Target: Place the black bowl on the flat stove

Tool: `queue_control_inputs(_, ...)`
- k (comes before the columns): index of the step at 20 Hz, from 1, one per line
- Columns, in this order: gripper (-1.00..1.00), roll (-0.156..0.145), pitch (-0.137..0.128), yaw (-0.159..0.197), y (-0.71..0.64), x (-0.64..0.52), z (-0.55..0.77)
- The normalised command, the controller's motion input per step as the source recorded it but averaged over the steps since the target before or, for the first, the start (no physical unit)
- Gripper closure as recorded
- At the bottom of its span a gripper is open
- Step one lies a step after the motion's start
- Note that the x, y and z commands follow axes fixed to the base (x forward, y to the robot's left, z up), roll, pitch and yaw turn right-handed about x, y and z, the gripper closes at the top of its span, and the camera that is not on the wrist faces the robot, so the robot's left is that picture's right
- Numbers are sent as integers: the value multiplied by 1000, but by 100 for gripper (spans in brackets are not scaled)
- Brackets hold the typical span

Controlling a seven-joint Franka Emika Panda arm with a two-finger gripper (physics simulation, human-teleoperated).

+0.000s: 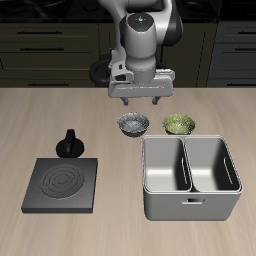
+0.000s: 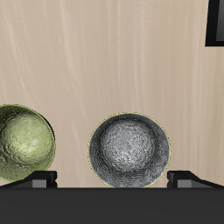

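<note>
Pale wooden surface (image 1: 30,120) carrying small dark speckled bowl (image 2: 129,150) beside green bowl (image 2: 24,143). Am hovering fingers (image 2: 113,178) apart above it; am aiming for one rim, descending straight. Flat black ringed stove (image 1: 62,183) well apart.

Black bowl (image 2: 129,150) between spread fingers (image 2: 39,179); green bowl (image 2: 24,143) just beside, apart.
</note>
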Motion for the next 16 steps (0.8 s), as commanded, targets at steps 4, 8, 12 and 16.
queue_control_inputs(4,-100,-3,-18,-2,84,-130,-206)
queue_control_inputs(8,-100,-25,-77,-3,34,-151,-108)
queue_control_inputs(12,-100,-9,-44,16,14,-71,-175)
queue_control_inputs(16,-100,6,10,-1,3,12,-196)
